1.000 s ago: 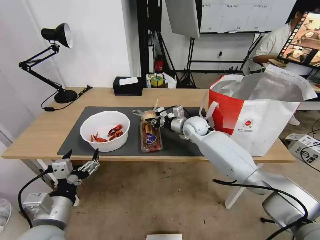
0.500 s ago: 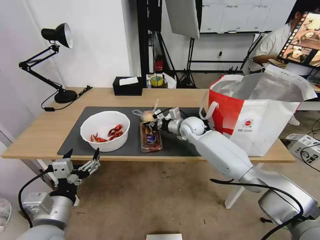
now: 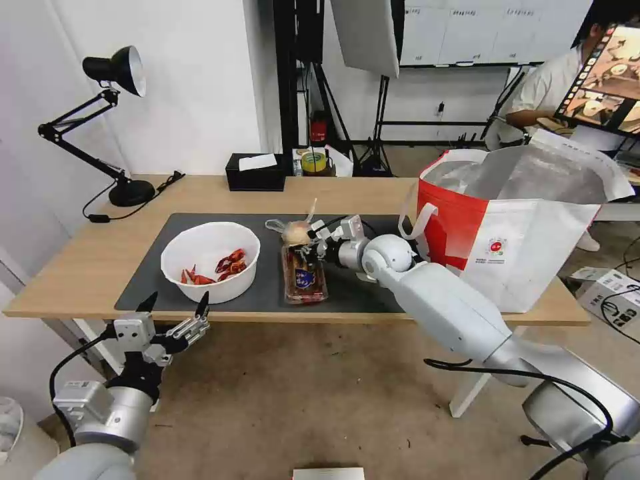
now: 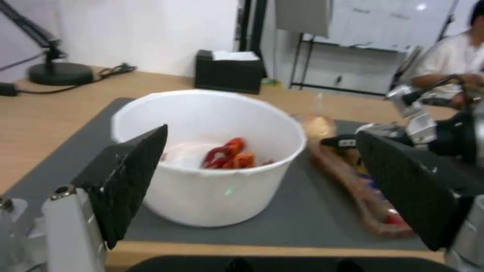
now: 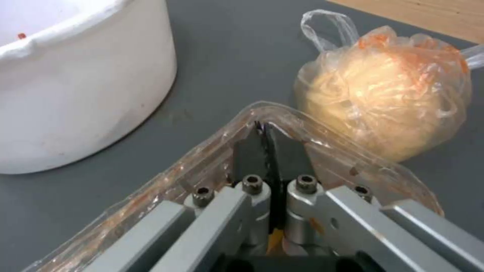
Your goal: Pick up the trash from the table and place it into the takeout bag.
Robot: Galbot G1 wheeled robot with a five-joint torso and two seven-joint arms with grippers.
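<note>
Right gripper (image 5: 266,141) now clenched on the far corner of the tray (image 3: 304,277), which has skewed slightly on the mat (image 3: 267,293) beside the knotted bag (image 3: 296,231); grasp looks secured, lift pending. Left gripper (image 3: 175,317) has risen slightly, still open, below the table (image 3: 87,260) edge. Takeout bag (image 3: 520,233) stands right.

From my remote station the setting read as a lab or studio: bare concrete floor (image 3: 280,400), black light stands (image 3: 383,120) with a hanging softbox panel (image 3: 367,33), a whiteboard (image 3: 480,30) on the back wall, and a monitor (image 3: 603,80) at a side desk.
</note>
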